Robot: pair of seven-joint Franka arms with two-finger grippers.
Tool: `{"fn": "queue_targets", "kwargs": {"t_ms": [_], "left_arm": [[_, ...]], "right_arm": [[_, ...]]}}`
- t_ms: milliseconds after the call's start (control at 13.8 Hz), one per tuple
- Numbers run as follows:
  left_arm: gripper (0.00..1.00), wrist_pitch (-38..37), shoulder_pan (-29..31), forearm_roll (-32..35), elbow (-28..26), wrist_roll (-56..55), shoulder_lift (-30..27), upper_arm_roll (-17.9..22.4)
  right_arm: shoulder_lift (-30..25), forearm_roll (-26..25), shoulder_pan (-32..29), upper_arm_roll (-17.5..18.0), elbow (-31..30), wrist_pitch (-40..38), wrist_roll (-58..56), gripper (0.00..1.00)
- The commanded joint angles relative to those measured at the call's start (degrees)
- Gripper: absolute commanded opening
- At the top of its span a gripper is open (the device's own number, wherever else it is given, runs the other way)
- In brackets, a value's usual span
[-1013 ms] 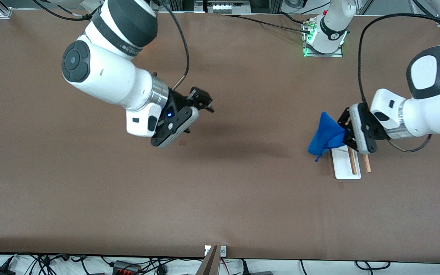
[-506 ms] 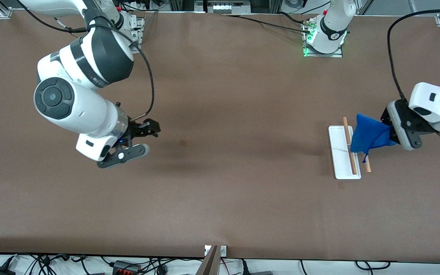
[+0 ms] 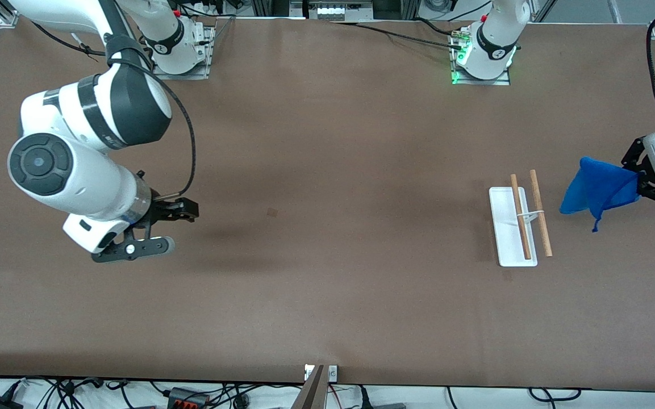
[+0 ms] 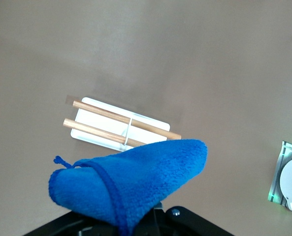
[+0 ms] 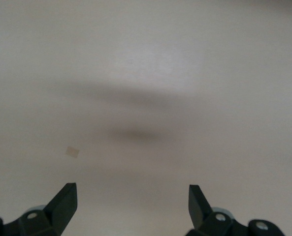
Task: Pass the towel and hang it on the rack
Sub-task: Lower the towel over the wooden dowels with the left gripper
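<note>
1. Since half a second ago, my left gripper (image 3: 639,184) has carried the towel (image 3: 597,190) off the rack (image 3: 512,241) toward the left arm's end of the desk; my right gripper (image 3: 188,218) has pulled back toward its own end.
2. From the front, I see the left fingers clamped on the towel, which hangs above bare desk beside the rack.
3. On the left wrist, the towel (image 4: 131,184) bunches lower in the view than the rack's (image 4: 118,130) rods.
4. On the right wrist, I see the fingers (image 5: 62,201) spread wide, holding nothing.
</note>
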Motion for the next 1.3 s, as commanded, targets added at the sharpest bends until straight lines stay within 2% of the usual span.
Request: {"fn": "queue_targets", "kwargs": {"t_ms": [0, 72, 289, 579, 796, 940, 1085, 1230], "left_arm": [[0.00, 2.1, 0.2, 0.9, -1.2, 0.1, 0.8, -0.7], [0.00, 4.0, 0.1, 0.8, -2.8, -0.7, 0.8, -0.8], [0.00, 8.0, -0.5, 0.9, -8.4, -10.5, 0.1, -2.1], [0.00, 18.6, -0.6, 2.4, -18.5, -20.5, -1.9, -5.7], [0.00, 22.3, -0.6, 2.8, -22.0, -25.7, -1.8, -7.2], [0.01, 26.9, -0.4, 2.8, -25.4, -26.5, -2.0, -8.8], [0.01, 31.9, -0.4, 2.7, -29.0, -26.7, -2.1, -8.9], [0.01, 34.7, -0.4, 2.3, -31.9, -27.6, -3.1, -9.0]], "right_arm": [[-2.4, -0.4, -5.4, 0.3, -0.8, -0.7, 1.2, 1.00], [-3.1, -0.5, -7.5, 0.3, -1.3, -0.6, 1.1, 1.00], [-7.9, -1.1, -11.3, 0.0, -8.0, 0.5, 1.0, 1.00], [-13.3, -0.6, -14.4, -1.9, -13.8, 4.3, -1.0, 1.00], [-15.4, -0.3, -14.6, -5.0, -14.6, 3.5, -6.6, 1.00], [-17.0, -0.2, -15.7, -5.0, -14.7, 2.5, -9.1, 1.00], [-18.7, -0.2, -15.8, -5.1, -14.7, -3.0, -8.9, 1.00], [-19.3, 0.0, -15.9, -5.1, -14.9, -4.4, -8.6, 1.00]]}}
